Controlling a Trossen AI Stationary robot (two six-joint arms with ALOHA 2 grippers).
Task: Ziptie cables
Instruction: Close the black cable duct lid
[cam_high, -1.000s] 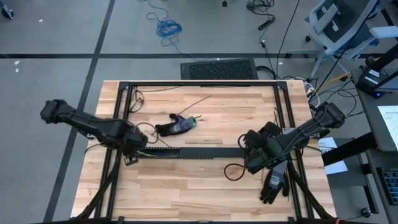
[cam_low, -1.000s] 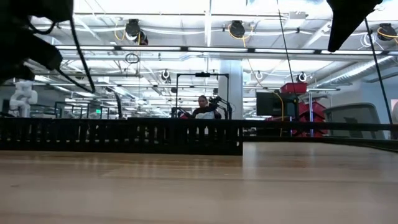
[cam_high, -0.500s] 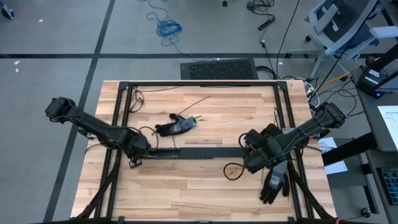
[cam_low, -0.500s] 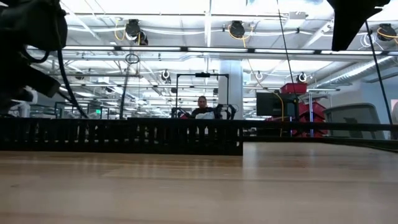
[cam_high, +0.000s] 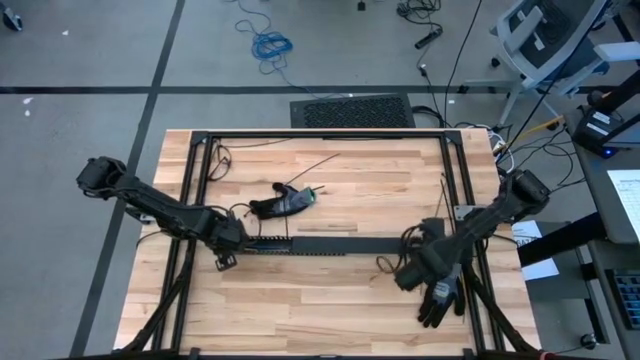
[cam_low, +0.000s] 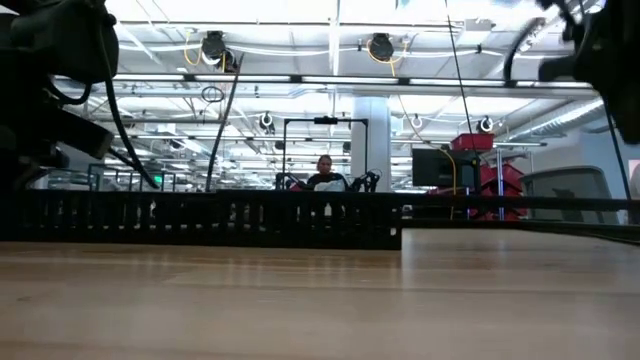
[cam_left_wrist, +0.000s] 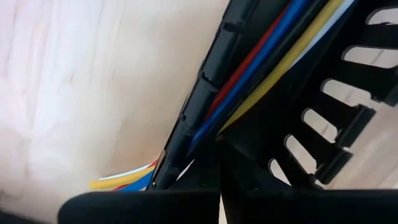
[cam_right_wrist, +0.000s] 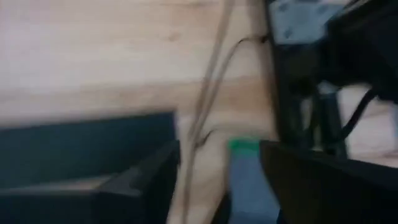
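Two arms working; left gripper (cam_high: 226, 243) sitting at left end of black duct (cam_high: 320, 245), grip unreadable; cables (cam_left_wrist: 261, 62) lying inside duct; right gripper (cam_high: 412, 272) hovering beside right end, fingers parted, empty.

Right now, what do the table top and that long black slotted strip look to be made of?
The table top looks like pale wood with a smooth finish: joined planks and grain show. The slotted duct looks like matte black plastic, with thin moulded fingers. The cables in it have glossy coloured coverings, probably plastic.

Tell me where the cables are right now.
The cables lie inside the black slotted duct at mid-table in the high view; the left wrist view shows their ends poking out of the duct's left end, by the left gripper.
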